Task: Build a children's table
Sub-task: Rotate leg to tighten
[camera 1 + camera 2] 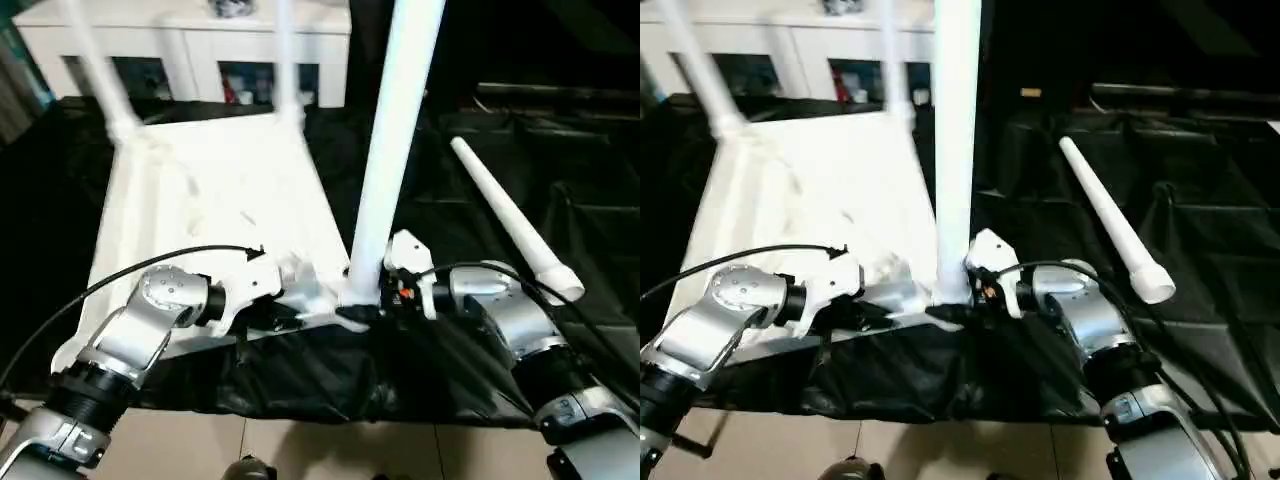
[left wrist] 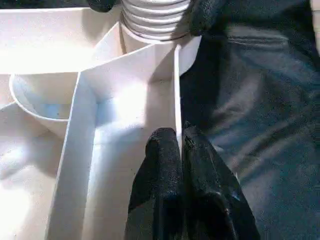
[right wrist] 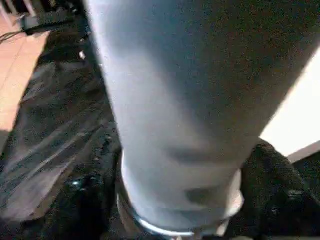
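Right claw (image 1: 372, 300) grips the upright leg (image 1: 395, 140); left claw (image 2: 179, 150), closed on the thin rim, braces the tabletop (image 1: 215, 200). Tilting could cross-thread it.

Upturned table (image 1: 200, 200), loose leg (image 1: 510, 220) on black cloth (image 1: 600, 200)

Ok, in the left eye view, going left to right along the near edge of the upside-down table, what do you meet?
Left hand at the tabletop rim → upright leg at the near corner → right hand at that leg's base → loose leg lying on the black cloth.
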Robot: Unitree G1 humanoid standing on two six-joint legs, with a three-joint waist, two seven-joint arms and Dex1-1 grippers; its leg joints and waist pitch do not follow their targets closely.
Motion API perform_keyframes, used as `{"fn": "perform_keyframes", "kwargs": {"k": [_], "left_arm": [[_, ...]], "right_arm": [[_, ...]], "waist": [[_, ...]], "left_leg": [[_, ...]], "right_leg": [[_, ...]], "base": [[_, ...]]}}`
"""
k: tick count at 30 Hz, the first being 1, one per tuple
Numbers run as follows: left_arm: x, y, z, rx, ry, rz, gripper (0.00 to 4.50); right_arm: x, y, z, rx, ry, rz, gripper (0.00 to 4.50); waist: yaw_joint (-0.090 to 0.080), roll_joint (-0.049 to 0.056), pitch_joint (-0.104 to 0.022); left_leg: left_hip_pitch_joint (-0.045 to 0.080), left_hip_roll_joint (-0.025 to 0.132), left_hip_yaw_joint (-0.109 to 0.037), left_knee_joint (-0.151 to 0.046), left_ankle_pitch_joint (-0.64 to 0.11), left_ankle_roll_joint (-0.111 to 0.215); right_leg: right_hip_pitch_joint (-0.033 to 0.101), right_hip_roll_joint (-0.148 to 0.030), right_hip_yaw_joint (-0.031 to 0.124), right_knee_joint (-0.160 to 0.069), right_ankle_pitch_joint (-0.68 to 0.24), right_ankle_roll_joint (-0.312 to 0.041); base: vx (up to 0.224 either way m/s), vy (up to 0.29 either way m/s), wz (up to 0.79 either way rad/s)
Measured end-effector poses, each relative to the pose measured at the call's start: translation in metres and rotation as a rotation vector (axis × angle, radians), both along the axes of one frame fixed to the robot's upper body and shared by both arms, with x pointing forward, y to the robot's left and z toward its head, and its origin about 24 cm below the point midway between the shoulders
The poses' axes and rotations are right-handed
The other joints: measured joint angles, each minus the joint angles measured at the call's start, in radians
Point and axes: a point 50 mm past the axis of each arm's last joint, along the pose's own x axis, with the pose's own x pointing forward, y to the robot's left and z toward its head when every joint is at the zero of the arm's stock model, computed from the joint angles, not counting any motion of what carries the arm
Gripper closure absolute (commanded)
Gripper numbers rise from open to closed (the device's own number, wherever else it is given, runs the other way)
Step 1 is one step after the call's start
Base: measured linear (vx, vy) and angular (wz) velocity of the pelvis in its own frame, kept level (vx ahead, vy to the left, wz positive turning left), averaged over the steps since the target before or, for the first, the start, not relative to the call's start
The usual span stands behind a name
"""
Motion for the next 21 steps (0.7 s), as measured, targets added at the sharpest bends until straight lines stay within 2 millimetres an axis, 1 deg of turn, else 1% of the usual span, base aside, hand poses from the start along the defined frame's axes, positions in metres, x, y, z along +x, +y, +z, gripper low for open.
{"fn": "perform_keyframes", "kwargs": {"k": [2,7,9,10,13,15,18,19,21], "left_arm": [[0.000,0.001,0.000,0.002,0.004,-0.011,4.50],[0.001,0.000,-0.002,-0.008,0.007,-0.012,4.50],[0.002,0.000,-0.003,-0.014,0.010,0.015,4.50],[0.004,-0.001,-0.004,-0.024,0.009,0.052,4.50],[0.013,-0.010,-0.007,-0.043,-0.011,0.163,4.50],[0.018,-0.020,-0.009,-0.044,-0.031,0.228,4.50],[0.022,-0.036,-0.012,-0.044,-0.054,0.305,4.50],[0.023,-0.040,-0.013,-0.043,-0.061,0.323,4.50],[0.023,-0.048,-0.015,-0.048,-0.062,0.361,4.50]], "right_arm": [[-0.001,0.000,0.000,-0.003,0.007,0.010,1.71],[-0.003,0.001,-0.002,0.011,0.024,0.004,1.75],[-0.002,0.001,-0.005,0.033,0.038,-0.045,1.75],[0.000,0.001,-0.006,0.046,0.040,-0.098,1.75],[0.009,0.004,-0.012,0.083,0.023,-0.303,1.76],[0.016,0.007,-0.017,0.105,0.020,-0.466,1.76],[0.024,0.015,-0.021,0.126,0.017,-0.665,1.77],[0.027,0.016,-0.020,0.124,0.017,-0.707,1.77],[0.029,0.020,-0.022,0.128,0.014,-0.787,1.77]], "waist": [[0.003,0.000,0.000],[0.009,-0.001,-0.001],[0.009,-0.002,-0.002],[0.008,-0.002,-0.002],[0.001,-0.003,-0.002],[-0.017,-0.004,-0.003],[-0.036,-0.004,-0.003],[-0.042,-0.005,-0.003],[-0.047,-0.004,-0.003]], "left_leg": [[0.001,0.000,0.000,0.000,0.000,0.000],[0.002,0.000,0.000,0.000,0.000,0.000],[0.003,0.000,0.000,0.000,0.000,0.000],[0.004,0.000,0.000,0.000,0.000,0.000],[0.006,0.000,-0.001,0.000,0.000,0.000],[0.010,-0.001,-0.001,0.000,0.000,0.000],[0.013,-0.001,-0.006,0.000,0.000,0.000],[0.013,-0.001,-0.007,0.000,0.000,0.000],[0.013,-0.001,-0.010,0.001,0.000,0.000]], "right_leg": [[0.000,0.000,0.000,0.000,-0.003,0.005],[0.001,0.000,0.000,0.001,-0.003,0.005],[0.001,0.000,0.000,0.003,-0.003,0.005],[0.001,0.000,0.001,0.004,-0.003,0.006],[0.002,0.000,0.001,0.004,-0.004,0.006],[0.004,0.000,0.000,0.004,-0.004,0.006],[0.008,-0.001,-0.005,-0.002,-0.004,0.006],[0.008,-0.001,-0.007,-0.004,-0.004,0.006],[0.011,-0.001,-0.012,-0.009,-0.004,0.007]], "base": [[0.000,0.000,0.00],[0.000,0.000,0.00],[0.000,0.000,0.00],[0.000,0.000,0.00],[0.000,0.000,0.00],[0.000,0.000,0.00],[0.000,0.000,0.00],[0.000,0.000,0.00],[0.000,0.000,0.00]]}}
